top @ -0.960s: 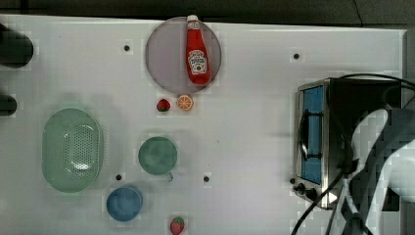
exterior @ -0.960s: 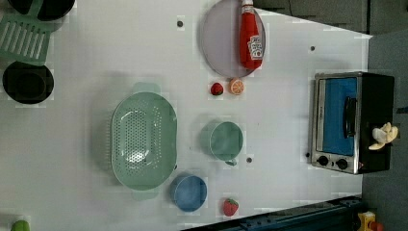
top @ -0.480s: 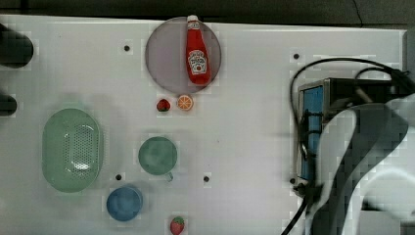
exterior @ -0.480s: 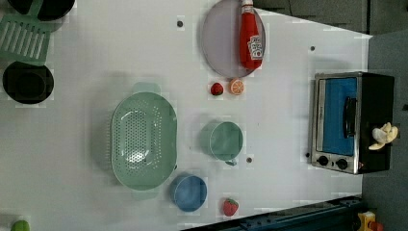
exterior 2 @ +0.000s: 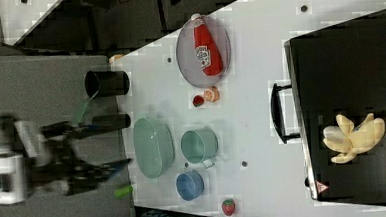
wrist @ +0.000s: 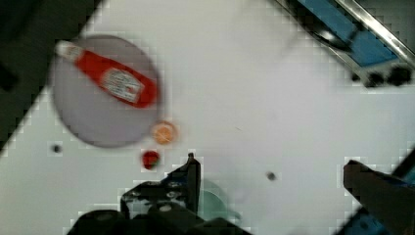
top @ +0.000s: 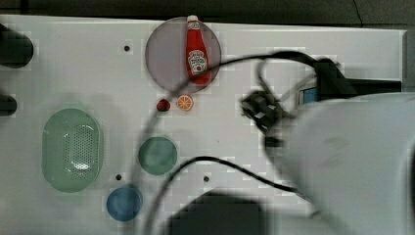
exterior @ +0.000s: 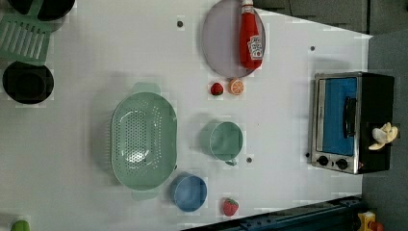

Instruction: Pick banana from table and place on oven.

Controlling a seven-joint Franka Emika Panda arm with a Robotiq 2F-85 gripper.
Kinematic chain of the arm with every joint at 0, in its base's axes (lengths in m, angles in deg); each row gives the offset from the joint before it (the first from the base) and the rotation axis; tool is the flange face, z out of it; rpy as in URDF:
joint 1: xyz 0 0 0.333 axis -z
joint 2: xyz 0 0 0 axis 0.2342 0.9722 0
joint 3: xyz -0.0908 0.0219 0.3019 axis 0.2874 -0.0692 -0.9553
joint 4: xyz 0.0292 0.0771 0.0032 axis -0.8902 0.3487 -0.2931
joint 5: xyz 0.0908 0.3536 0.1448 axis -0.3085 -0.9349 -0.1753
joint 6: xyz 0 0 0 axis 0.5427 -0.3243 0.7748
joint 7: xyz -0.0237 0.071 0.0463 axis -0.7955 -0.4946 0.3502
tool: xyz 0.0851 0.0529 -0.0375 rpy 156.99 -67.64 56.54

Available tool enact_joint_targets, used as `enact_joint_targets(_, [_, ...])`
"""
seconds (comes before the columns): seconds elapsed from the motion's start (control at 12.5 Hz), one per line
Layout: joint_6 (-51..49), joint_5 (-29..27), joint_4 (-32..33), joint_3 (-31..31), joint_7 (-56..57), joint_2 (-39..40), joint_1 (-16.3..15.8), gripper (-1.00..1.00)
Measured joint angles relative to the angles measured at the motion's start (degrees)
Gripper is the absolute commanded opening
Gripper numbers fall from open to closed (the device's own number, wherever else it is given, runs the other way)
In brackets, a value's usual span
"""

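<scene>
Banana (exterior 2: 353, 136): lies peeled and splayed on the black top of the oven (exterior 2: 344, 65), toward the knob end of the box; in the left view it (exterior: 383, 135) sits at the oven's (exterior: 353, 122) far edge from the table.
Oven: stands on the white table (exterior: 279, 120), blue glass door and handle facing the dishes.
Gripper (wrist: 274, 174): fingers spread wide with nothing between them; in the wrist view one dark finger (wrist: 192, 174) rises over the green cup and the other shows at the frame's edge.
Arm: in the top view its white body (top: 352, 161) is blurred and covers most of the oven, with black cables looping out over the table.
Ketchup bottle (exterior: 250, 34): lies flat on the grey plate (exterior: 219, 41), well away from the oven.
Orange slice (exterior: 235, 86): on the table just off the plate's rim, toward the cup, with a small red fruit (exterior: 217, 88) beside it, possibly a strawberry.
Green cup (exterior: 222, 140): between the oven and the green colander (exterior: 143, 140).
Blue bowl (exterior: 188, 192): just beside the colander, a strawberry (exterior: 230, 207) near it.
</scene>
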Motion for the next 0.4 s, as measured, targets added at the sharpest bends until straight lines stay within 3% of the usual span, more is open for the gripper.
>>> enact_joint_targets(0.16, [1.0, 3.6, 0.1, -3.7, -1.6, -2.2, -1.4, 1.0])
enact_joint_targets(0.4, [-3.4, 3.0, 1.4, -5.8, -3.1, -2.4, -1.5, 1.0])
